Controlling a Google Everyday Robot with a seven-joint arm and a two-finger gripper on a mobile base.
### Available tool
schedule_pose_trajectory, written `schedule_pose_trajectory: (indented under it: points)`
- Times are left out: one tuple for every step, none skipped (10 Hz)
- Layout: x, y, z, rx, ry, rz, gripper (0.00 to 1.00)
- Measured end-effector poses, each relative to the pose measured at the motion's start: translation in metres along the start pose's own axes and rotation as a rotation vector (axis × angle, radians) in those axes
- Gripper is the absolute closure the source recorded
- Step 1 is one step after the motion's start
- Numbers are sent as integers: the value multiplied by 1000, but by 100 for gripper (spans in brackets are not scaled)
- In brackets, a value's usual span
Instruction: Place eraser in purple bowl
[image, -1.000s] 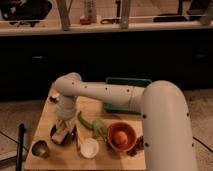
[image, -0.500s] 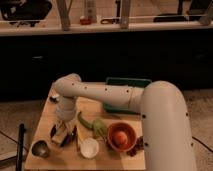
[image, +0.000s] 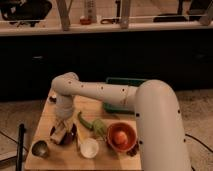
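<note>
One white arm (image: 100, 92) reaching down to a crowded wooden bench (image: 46, 119).
In the last second I have barely moved. Over the dark purple bowl (image: 70, 138) my pincer (image: 62, 125) has settled low, so placing looks nearly done. I cannot tell whether I grip the eraser.
</note>
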Motion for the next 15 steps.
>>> schedule_pose_trajectory:
  points:
    - [1,-2,0,-5,-2,-4,97]
    - [2,-1,0,-7,-2,-3,97]
    - [4,0,0,-9,0,-1,97]
    - [4,1,0,-10,1,-2,97]
    - [5,1,0,-10,2,-2,97]
    - [6,2,0,-9,2,-2,97]
    - [6,2,-1,-8,1,-3,95]
    - [8,1,-1,-5,-5,-5,87]
    - [8,2,-2,-5,-7,-6,76]
    - [8,2,-2,-6,-9,-7,67]
    - [8,2,-3,-6,-10,-8,56]
    - [9,2,-3,-6,-12,-9,48]
    - [9,2,-3,-7,-14,-10,35]
    - [9,2,-4,-6,-14,-10,26]
    - [9,3,-4,-5,-14,-10,21]
